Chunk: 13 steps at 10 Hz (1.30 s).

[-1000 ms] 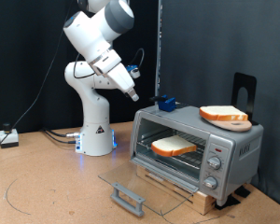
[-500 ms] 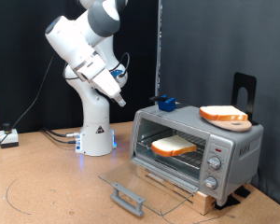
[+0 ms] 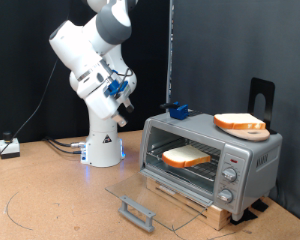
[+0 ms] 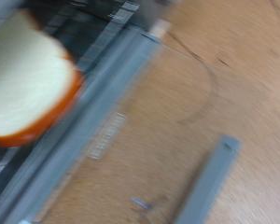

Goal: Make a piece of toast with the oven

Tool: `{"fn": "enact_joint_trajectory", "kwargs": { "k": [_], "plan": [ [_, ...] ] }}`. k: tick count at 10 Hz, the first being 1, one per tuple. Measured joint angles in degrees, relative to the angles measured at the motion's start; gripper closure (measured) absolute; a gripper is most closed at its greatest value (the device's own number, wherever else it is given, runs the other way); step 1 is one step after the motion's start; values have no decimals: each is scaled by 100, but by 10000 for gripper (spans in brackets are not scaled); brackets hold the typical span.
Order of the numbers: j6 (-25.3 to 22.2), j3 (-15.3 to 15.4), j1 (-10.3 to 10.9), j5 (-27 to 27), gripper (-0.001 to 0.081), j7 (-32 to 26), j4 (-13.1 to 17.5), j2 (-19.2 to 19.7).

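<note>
Exterior view alone: fingers [image 3: 123, 113], spread unreadable, well apart from toast [image 3: 186, 156] inside open oven [image 3: 245, 160].

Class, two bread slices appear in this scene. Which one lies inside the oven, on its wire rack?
The piece of toast behind the open door of the oven. The other slice sits on a wooden disc on the oven's roof.
</note>
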Motion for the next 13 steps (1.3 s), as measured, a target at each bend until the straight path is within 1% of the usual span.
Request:
{"fn": "enact_joint_trajectory", "kwargs": {
  "k": [1,2,3,4,5,6,7,8,9,10,11,12,13],
  "plan": [
    [607,168,-101,-61,-3,564,-5,211],
    [983,371,-210,-108,-3,1034,28,401],
    [800,337,-202,-108,-3,857,30,397],
    [349,297,-246,-337,-3,1069,71,409],
    [-185,287,-332,-536,-3,1636,172,459],
    [-677,269,-430,-725,-3,2215,324,590],
    [-1123,240,-529,-916,-3,2698,524,822],
    [-1384,215,-623,-1028,-3,3084,731,1108],
    [-1610,186,-674,-1068,-3,3343,1002,1497],
    [-1508,198,-670,-1065,-3,3210,974,1469],
    [-1696,186,-673,-1229,-3,3119,989,1476],
    [-1905,130,-692,-1264,-3,3118,1037,1546],
    [-1991,39,-738,-1250,-3,3117,1089,1703]
  ]
}}
